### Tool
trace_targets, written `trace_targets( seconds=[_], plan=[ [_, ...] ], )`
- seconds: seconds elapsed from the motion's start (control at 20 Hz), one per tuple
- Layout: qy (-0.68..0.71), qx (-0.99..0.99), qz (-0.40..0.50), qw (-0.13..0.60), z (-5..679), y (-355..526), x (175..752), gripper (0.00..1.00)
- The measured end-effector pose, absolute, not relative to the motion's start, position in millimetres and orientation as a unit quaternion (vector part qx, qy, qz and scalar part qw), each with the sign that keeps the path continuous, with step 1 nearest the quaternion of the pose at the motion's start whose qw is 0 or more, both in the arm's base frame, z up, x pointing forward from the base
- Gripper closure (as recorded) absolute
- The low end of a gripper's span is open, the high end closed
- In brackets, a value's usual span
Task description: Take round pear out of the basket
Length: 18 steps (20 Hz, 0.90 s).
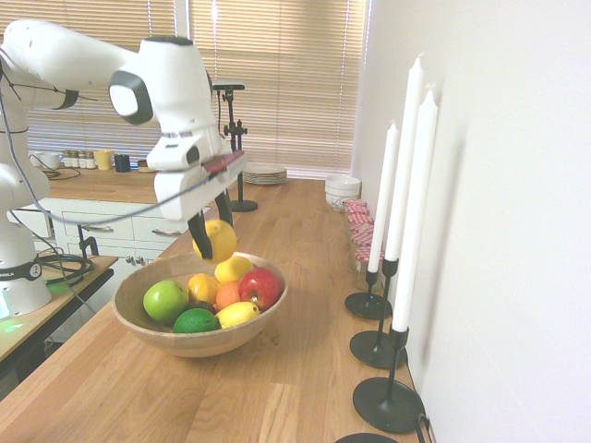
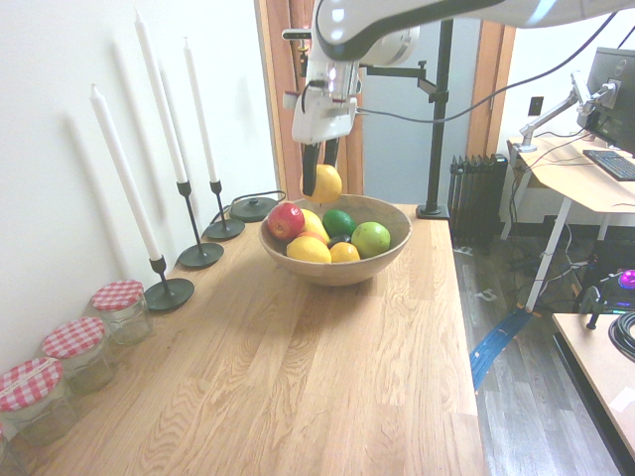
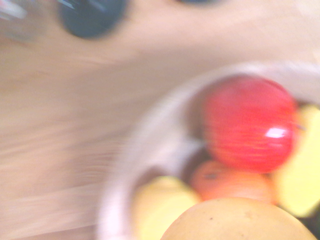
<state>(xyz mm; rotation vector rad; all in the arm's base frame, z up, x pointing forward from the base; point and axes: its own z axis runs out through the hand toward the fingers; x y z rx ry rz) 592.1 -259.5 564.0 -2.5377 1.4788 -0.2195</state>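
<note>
The round pear (image 1: 220, 239) (image 2: 326, 183) is a smooth yellow fruit with an orange blush, hanging just above the far rim of the basket (image 1: 148, 334) (image 2: 337, 274). My gripper (image 1: 212, 231) (image 2: 318, 177) is shut on it, dark fingers down either side. The wide wooden basket sits on the counter and holds a red apple (image 1: 260, 287) (image 2: 286, 219) (image 3: 248, 122), a green apple (image 1: 164, 300), a lime (image 1: 196, 321), lemons and small orange fruits. In the blurred wrist view the round pear (image 3: 240, 220) fills the bottom edge over the basket (image 3: 125, 165).
Three black candlesticks with tall white candles (image 1: 400, 221) (image 2: 164, 99) stand along the wall beside the basket. Glass jars with red checked lids (image 2: 119, 309) line the wall further along. Stacked plates (image 1: 265, 173) and bowls (image 1: 343, 189) sit at the counter's far end.
</note>
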Motion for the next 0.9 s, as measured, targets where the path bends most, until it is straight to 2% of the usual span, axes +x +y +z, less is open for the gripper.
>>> trace_targets(
  seconds=[0.2, 0.4, 0.6, 0.9],
  plan=[
    [0.47, -0.872, -0.088, 0.103, 607.0, -172.5, 600.6, 1.0],
    [0.438, -0.89, -0.092, 0.089, 611.0, -69.7, 608.6, 1.0],
    [0.436, -0.892, -0.097, 0.062, 566.1, -20.4, 612.6, 1.0],
    [0.444, -0.892, -0.074, 0.043, 474.8, -7.1, 602.6, 1.0]
  ],
)
